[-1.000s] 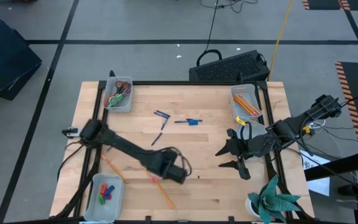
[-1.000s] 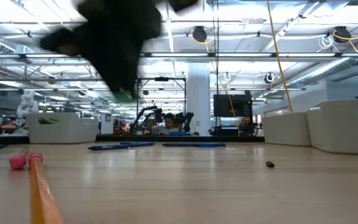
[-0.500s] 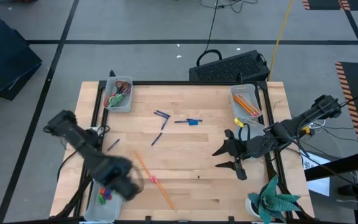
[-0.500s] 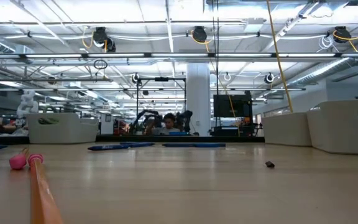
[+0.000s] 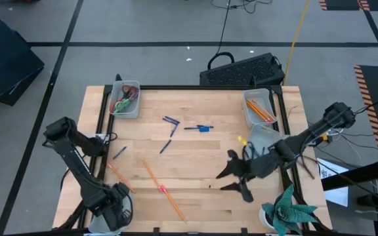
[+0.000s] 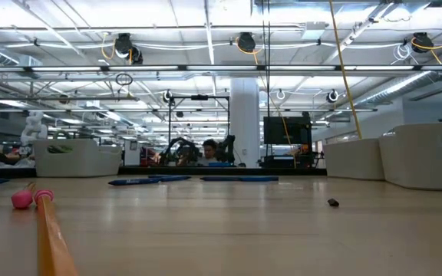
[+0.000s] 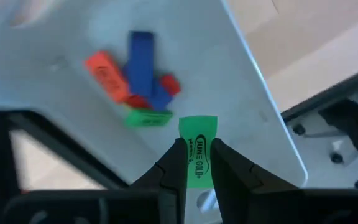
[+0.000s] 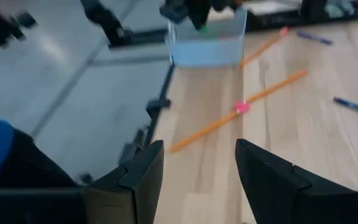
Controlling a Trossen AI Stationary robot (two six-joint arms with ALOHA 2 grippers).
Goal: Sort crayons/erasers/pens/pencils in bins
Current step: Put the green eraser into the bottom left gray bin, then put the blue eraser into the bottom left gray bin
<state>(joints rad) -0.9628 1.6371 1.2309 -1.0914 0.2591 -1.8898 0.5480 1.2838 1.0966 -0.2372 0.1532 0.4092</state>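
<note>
I am holding my left gripper (image 7: 197, 163) over the bin (image 7: 241, 74) at the near left corner of the bench (image 5: 209, 154), and its fingers (image 7: 171, 171) are clamped on a green eraser (image 7: 198, 149). In the left wrist view the eraser is sticking up between the fingers, above the bin's pale floor. Red, blue and green erasers (image 7: 132, 78) are lying in a small heap inside that bin, just beside the one I am gripping.

I am keeping my right gripper (image 5: 231, 180) high over the bench's right half, its fingers (image 8: 135, 180) spread wide apart and holding nothing. In the right wrist view three orange pencils (image 8: 238, 109) are lying on the wood ahead of it, one with a pink eraser end, and a blue pen (image 8: 356, 107) is lying off to one side.

From above, the three pencils (image 5: 163, 190) are lying slantwise on the near left part of the bench, one of them right up against the near left bin. Several blue pens (image 5: 170, 124) are scattered around the middle of the bench. A bin (image 5: 134, 110) at the far left corner is holding mixed coloured items, and a bin (image 5: 249, 111) at the far right is holding orange pencils. A second bin (image 5: 264, 136) is sitting just nearer than it, partly under my right arm.
</note>
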